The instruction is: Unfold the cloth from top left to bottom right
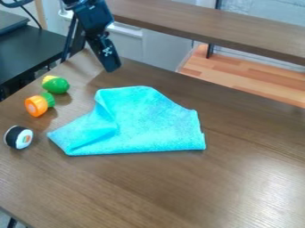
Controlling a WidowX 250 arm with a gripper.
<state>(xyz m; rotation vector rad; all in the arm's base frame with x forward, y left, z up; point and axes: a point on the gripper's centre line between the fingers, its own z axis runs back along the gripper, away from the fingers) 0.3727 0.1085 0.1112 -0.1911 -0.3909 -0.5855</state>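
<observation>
Wooden surface (pixel 149 189) under the folded cloth (pixel 149 122): pinching both layers could drag it whole. Gripper (pixel 111 67) spread or closed, I cannot tell.

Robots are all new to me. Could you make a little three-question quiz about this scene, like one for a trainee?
1. True or false: part of the blue cloth is folded over.
2. Which toy lies nearest the picture's bottom edge?
A) the green-and-yellow one
B) the orange-and-green one
C) the black-and-white roll
3. Fill the blank with "touching" or "clear of": the pincer is ___ the cloth.

Key: 1 true; 2 C; 3 clear of
</observation>
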